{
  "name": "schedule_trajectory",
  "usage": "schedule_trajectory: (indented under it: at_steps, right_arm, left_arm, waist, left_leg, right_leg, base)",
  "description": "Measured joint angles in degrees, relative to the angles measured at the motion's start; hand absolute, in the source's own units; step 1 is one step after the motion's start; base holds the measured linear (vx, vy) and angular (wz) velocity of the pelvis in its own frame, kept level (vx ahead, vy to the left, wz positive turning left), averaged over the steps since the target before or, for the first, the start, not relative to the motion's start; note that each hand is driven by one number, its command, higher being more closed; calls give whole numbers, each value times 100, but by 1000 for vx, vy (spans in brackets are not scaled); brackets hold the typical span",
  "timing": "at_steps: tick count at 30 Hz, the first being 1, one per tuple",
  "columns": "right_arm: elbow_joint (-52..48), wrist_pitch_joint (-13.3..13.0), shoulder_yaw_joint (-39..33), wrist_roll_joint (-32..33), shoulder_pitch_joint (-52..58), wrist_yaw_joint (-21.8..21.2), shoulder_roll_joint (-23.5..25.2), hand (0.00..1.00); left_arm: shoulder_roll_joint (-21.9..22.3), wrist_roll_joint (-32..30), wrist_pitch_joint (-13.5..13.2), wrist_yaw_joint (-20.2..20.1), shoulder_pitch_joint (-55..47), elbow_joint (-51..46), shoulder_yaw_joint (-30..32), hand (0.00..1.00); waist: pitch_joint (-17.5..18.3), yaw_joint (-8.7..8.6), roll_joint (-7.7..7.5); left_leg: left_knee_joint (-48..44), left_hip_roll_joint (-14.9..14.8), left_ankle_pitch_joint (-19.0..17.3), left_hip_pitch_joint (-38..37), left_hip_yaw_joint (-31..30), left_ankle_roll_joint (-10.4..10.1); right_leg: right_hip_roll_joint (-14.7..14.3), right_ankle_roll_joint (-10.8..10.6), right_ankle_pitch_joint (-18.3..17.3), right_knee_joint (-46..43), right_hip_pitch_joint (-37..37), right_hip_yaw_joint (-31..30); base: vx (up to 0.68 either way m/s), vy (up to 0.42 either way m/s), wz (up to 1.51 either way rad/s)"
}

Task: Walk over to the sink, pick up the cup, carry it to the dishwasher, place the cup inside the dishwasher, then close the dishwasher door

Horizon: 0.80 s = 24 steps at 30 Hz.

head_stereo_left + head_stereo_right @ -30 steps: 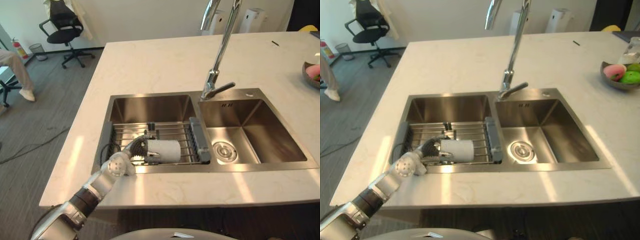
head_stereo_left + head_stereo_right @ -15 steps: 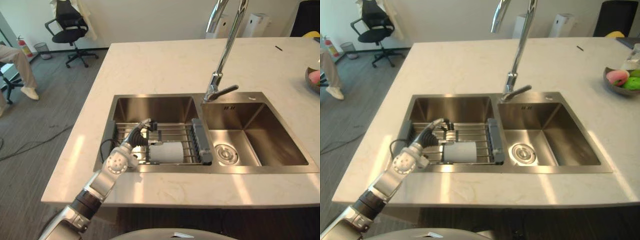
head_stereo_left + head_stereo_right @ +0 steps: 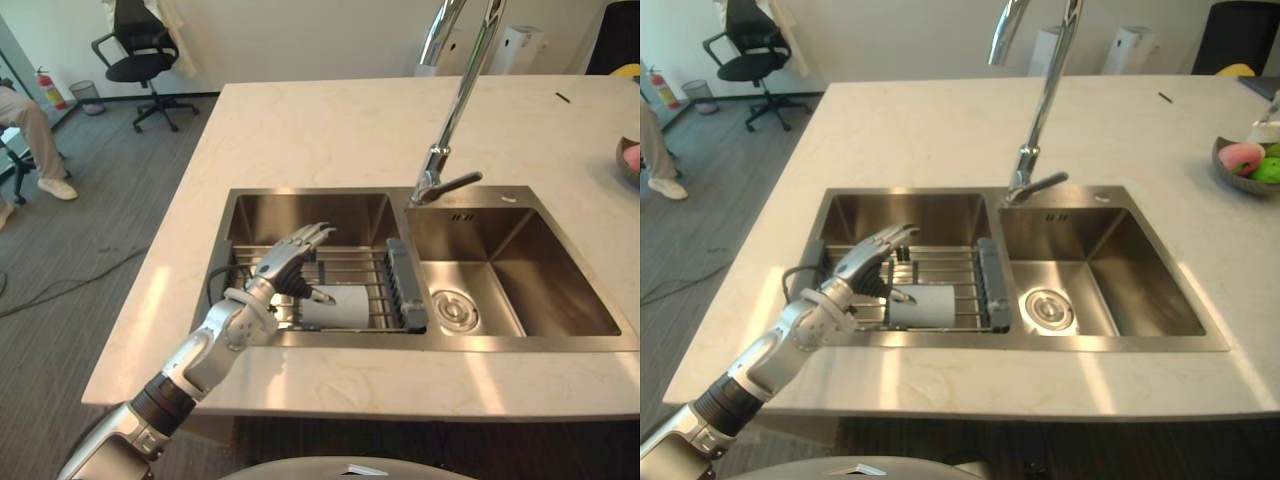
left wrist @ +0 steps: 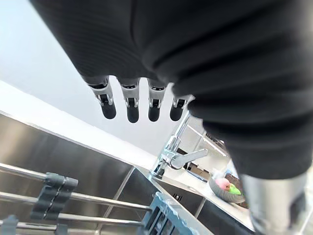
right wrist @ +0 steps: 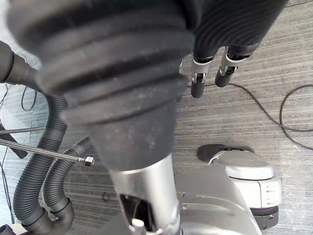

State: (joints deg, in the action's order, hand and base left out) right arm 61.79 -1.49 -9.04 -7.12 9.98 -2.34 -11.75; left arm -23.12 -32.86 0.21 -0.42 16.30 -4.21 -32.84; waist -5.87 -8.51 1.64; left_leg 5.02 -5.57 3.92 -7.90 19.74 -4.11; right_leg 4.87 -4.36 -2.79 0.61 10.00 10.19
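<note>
Standing at the stainless steel sink [image 3: 300,215], the left hand [image 3: 285,265] hovers spread-fingered over the white cylindrical cup [image 3: 350,305], which is apparently ungrasped. Carrying, loading and closing remain.

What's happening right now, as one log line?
left hand: open, over cup | cup: on its side on sink rack, not held | right hand: open, idle

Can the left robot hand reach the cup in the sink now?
Probably yes: the left robot hand is open close by the cup, which lies on its side on the rack, and nothing stands between them.
</note>
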Motion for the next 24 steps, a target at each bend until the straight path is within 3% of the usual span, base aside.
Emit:
schedule_trajectory:
  at_steps: [4, 9, 14, 24]
  right_arm:
    - [0, 0, 22, 0, -17, 1, -4, 0]
    - [1, 3, 110, 2, -59, 6, -12, 0]
    - [1, 3, 109, 6, -59, 10, -5, 0]
    - [0, 0, 97, 18, -56, 44, 4, 0]
  left_arm:
    - [-156, -128, 299, -501, 13, -1, -269, 0]
    - [-174, -237, 704, -743, 34, 50, -442, 0]
    - [-167, -227, 824, -483, 91, 349, -446, 0]
    - [-153, -98, 709, -100, 104, 775, -446, 0]
  waist:
    - [6, -57, -2]
    - [11, -91, -13]
    - [12, -107, -13]
    - [12, -143, -13]
  left_leg:
    - [0, 0, 0, 0, 3, 0]
    - [0, 0, -1, 4, 15, 1]
    - [0, 0, -1, 2, 42, 1]
    - [0, -1, -3, -4, 83, 2]
  right_leg:
    - [1, 0, 0, -2, -5, -5]
    - [-1, 2, 2, -2, -15, -17]
    - [-3, 7, 5, -3, -26, -39]
    - [-8, 23, 18, -2, -41, -95]
  base:
    - [0, 0, 0]
    - [0, 0, 0]
    - [0, 0, 0]
    - [0, 0, 0]
